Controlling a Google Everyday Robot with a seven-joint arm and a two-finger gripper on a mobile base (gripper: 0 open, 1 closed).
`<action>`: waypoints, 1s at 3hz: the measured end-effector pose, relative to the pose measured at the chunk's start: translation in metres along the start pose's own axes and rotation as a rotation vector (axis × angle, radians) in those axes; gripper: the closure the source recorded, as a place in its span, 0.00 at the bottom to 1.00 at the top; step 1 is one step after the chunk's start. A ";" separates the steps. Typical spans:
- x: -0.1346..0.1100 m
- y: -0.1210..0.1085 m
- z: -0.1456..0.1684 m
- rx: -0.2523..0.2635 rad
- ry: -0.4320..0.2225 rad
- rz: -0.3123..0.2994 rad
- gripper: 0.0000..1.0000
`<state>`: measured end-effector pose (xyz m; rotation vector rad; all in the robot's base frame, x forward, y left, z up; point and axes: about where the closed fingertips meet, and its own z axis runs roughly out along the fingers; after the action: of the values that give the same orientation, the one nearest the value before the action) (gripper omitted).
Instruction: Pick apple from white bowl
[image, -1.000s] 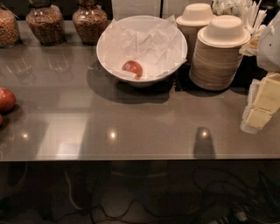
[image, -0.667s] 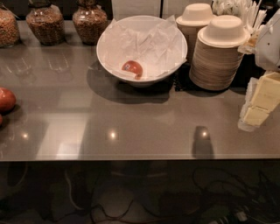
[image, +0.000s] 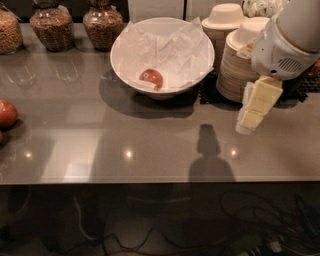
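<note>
Far left of the white bowl (image: 119, 59), a bigger, darker red fruit (image: 7, 114) sits on the counter at the picture's left edge. Behind it and still left of the bowl, glass jars (image: 51, 27) of brown contents line the back. Now the bowl itself: wide, glossy, lined with crumpled white paper (image: 172, 47), and there's the apple (image: 151, 78), small and red-orange, resting low inside, left of the bowl's centre. Just right of the bowl stand stacks of beige paper bowls (image: 232, 75). Further right, the gripper (image: 247, 122) hangs over the counter, well apart from the bowl and holding nothing; released or clenched, I can't tell.
</note>
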<state>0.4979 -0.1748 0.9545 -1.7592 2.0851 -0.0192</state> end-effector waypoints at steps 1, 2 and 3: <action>-0.021 -0.022 0.027 -0.012 -0.044 -0.033 0.00; -0.053 -0.049 0.051 0.005 -0.118 -0.079 0.00; -0.054 -0.051 0.052 0.008 -0.121 -0.078 0.00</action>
<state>0.5686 -0.1213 0.9367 -1.7902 1.9279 0.0554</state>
